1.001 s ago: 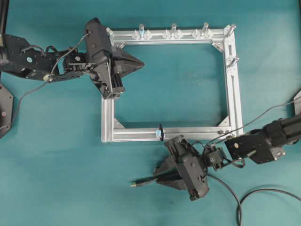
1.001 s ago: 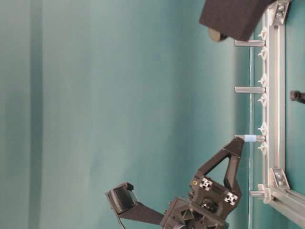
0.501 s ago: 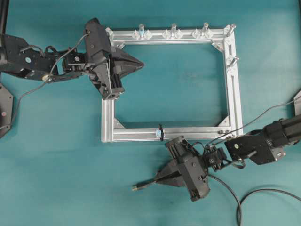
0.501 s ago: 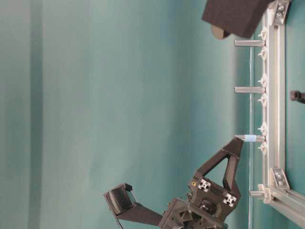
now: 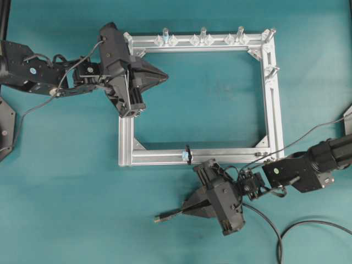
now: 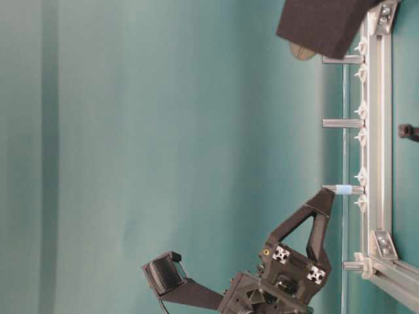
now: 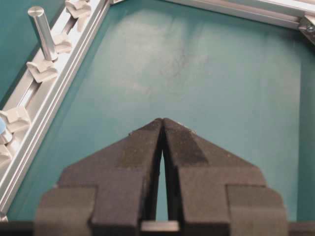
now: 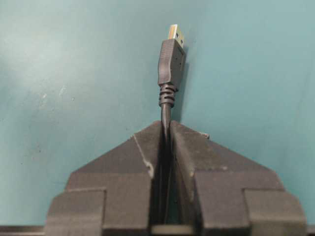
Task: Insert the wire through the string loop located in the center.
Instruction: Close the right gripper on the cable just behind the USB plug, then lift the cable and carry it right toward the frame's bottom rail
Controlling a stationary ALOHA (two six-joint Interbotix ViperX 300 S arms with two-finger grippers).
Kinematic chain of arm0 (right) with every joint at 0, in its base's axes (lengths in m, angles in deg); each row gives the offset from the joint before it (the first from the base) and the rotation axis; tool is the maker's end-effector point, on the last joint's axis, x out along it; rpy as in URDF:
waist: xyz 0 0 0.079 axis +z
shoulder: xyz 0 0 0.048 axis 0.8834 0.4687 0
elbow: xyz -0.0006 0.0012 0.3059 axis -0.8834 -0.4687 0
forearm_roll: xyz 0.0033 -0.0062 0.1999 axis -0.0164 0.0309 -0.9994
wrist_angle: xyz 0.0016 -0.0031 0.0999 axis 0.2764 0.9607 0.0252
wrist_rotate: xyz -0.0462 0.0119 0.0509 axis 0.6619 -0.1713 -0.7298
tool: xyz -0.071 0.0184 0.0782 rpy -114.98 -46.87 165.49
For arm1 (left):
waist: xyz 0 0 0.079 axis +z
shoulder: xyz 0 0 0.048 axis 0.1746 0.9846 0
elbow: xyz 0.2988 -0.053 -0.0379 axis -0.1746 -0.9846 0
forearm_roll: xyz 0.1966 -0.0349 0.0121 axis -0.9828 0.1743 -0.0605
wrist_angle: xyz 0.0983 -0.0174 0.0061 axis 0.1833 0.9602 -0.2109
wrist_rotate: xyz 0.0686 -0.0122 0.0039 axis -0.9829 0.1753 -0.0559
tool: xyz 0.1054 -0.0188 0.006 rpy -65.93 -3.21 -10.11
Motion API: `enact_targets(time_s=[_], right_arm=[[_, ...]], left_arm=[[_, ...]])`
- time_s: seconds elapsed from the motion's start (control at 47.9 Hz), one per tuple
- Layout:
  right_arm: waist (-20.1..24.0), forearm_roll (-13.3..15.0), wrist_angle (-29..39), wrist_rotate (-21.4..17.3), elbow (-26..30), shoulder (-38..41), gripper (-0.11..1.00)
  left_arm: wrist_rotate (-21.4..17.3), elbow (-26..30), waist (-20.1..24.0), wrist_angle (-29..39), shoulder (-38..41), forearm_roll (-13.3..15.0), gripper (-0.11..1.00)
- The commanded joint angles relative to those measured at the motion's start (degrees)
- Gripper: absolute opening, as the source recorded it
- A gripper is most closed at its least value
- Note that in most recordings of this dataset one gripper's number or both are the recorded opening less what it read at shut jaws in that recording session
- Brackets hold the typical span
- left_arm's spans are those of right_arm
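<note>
right gripper [image 8: 165, 129] grips wire [image 8: 171, 59] (plug seemingly off table) | left gripper [image 7: 161, 123] closed, empty

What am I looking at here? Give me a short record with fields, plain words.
surface: teal table
frame: silver rectangular frame lying flat, upright pegs on its far bar
string loop: string loop tied round the near bar, nothing through it
wire: wire pinched just behind its plug, outside the frame
right gripper: right gripper shut on the wire
left gripper: left gripper shut, empty, over the frame's far left corner
</note>
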Motion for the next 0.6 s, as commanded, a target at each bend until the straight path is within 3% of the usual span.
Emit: enact_targets(time_s=[0.0, 0.25, 0.584], right_arm=[[0.2, 0.1, -0.8, -0.1, 0.2, -0.5, 0.07], [0.3, 0.1, -1.0, -0.3, 0.2, -2.0, 0.07], [0.3, 0.1, 5.4, -0.3, 0.1, -8.0, 0.07]], left_arm=[[0.4, 0.4, -0.2, -0.2, -1.4, -0.1, 0.00], [0.4, 0.4, -0.2, -0.2, -1.4, -0.1, 0.00], [0.4, 0.4, -0.6, -0.2, -1.5, -0.1, 0.00]])
